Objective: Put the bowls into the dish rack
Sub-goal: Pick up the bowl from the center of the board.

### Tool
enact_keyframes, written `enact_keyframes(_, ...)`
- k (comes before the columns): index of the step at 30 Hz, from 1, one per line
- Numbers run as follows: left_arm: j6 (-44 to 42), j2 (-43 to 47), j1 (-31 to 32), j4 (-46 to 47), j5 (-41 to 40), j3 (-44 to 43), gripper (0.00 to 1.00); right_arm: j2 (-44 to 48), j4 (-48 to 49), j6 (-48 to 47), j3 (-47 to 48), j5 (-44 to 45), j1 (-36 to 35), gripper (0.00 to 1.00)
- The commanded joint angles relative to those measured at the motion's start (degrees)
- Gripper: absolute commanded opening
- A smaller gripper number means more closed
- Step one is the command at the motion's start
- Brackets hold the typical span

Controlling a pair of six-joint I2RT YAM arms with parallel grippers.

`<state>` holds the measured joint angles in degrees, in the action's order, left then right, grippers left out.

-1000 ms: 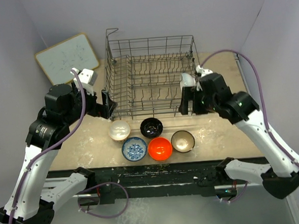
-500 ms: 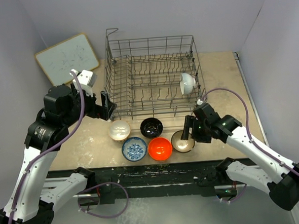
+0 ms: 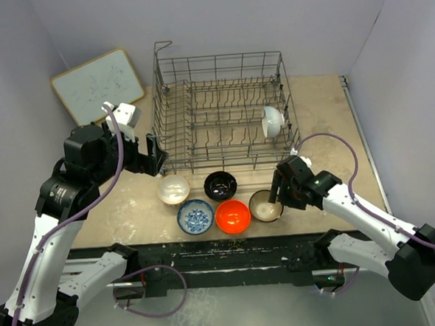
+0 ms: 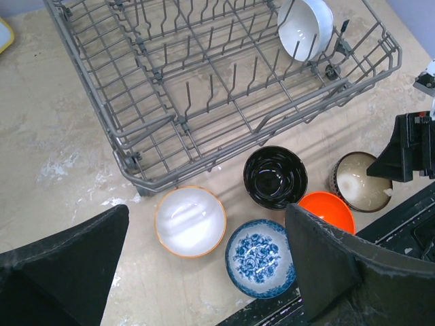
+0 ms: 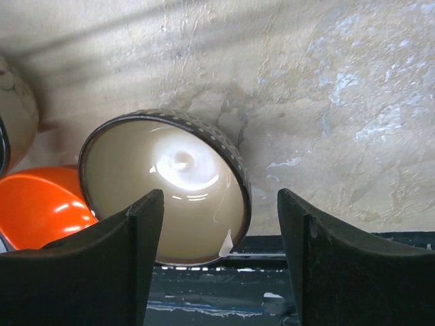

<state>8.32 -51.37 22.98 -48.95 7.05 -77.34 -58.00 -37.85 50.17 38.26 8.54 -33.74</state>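
Brown-rimmed bowl point(image 3: 265, 205) sits at the bench's point(image 3: 326, 127) near edge, right claw point(image 5: 219, 198) open, fingers straddling its rim, no grip. White bowl point(image 3: 272, 120) stands on edge in the dish rack point(image 3: 200, 112). Left claw point(image 3: 155, 153) gapes wide beside the rack's near-left corner.

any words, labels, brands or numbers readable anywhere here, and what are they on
No readable text in any view.
White board: faint scribbled marks, too small and faint to read.
Blue-and-white bowl: floral pattern only, no lettering.
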Motion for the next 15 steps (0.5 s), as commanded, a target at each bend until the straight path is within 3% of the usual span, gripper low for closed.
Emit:
enact_keyframes(1,-0.8,-0.4,-0.2,2.4,0.1,-0.6,0.99,-1.8,1.9,0.5,0.2,3.9,-0.1,0.66)
enact_keyframes(6,-0.8,-0.6,-0.3,2.4,0.1,-0.7,0.99,-4.3,5.5,0.2,-1.8,4.7,-0.1,0.53)
enact_keyframes(15,-0.6,-0.1,-0.3,2.2,-0.4,-0.3,0.99,-6.6,8.1,-1.3,-1.9,6.3,-0.1,0.38)
